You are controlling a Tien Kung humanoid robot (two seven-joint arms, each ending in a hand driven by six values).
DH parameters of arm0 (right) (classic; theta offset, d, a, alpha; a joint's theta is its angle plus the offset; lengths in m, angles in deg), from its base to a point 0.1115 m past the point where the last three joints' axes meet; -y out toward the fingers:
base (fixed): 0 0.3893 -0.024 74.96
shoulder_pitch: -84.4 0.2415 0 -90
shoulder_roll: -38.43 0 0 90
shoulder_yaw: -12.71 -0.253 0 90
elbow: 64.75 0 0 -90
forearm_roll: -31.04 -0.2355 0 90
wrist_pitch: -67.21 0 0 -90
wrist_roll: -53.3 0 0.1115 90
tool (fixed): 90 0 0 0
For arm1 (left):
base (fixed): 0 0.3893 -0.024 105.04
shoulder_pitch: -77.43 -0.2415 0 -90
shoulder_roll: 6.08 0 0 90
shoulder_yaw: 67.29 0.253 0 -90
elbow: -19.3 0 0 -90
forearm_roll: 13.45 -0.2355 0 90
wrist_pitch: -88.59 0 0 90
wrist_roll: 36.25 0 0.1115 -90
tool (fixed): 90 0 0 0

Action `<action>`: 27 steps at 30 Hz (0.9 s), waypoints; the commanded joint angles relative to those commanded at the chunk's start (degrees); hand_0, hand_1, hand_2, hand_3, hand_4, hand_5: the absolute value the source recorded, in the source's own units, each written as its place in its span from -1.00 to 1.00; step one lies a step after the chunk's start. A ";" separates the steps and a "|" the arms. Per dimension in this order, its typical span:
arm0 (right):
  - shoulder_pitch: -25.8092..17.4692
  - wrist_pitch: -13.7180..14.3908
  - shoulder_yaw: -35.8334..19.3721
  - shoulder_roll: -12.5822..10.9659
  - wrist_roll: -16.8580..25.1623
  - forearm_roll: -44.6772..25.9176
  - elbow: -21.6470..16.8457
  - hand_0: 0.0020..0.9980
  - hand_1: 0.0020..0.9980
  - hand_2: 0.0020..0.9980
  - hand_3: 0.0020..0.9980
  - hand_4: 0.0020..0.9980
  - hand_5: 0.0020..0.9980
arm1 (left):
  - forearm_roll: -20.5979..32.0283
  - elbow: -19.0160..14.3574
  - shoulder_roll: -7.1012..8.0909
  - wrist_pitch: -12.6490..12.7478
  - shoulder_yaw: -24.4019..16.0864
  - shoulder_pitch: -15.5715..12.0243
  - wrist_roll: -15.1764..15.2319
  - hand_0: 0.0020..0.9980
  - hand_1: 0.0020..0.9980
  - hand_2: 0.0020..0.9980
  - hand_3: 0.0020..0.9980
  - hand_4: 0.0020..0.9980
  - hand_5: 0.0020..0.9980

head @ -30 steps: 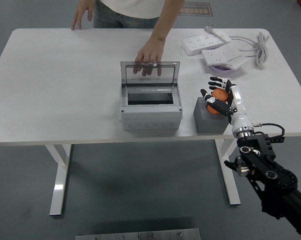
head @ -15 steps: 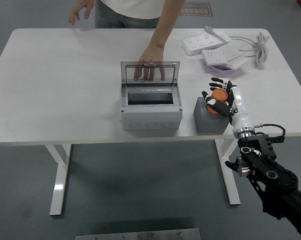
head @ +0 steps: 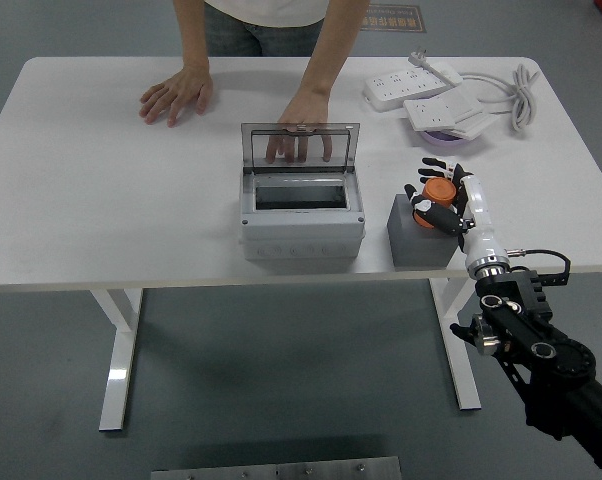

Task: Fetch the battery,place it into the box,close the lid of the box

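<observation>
Right hand (head: 443, 200) fingers open around orange battery (head: 437, 192), axis roughly upright, over grey block (head: 418, 243) near bench (head: 101, 200) front-right edge; box (head: 301, 215) lid open.

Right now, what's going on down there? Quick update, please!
Right hand open around orange battery, over grey block. Left hand out of view. Box open, lid upright. Person's hand behind the lid.

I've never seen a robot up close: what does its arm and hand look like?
Only the right arm shows: chunky black metal joints with round bolts and a thin black cable looping near the wrist. A smooth white forearm leads to the right hand, whose five slim fingers are black with white patches.
</observation>
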 joint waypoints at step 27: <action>-0.11 0.34 0.24 -0.13 -0.81 0.20 0.02 0.15 0.13 0.05 0.09 0.01 -0.83 | 0.18 0.00 0.04 0.91 -0.13 0.02 0.64 0.60 0.77 0.67 0.85 0.58 0.04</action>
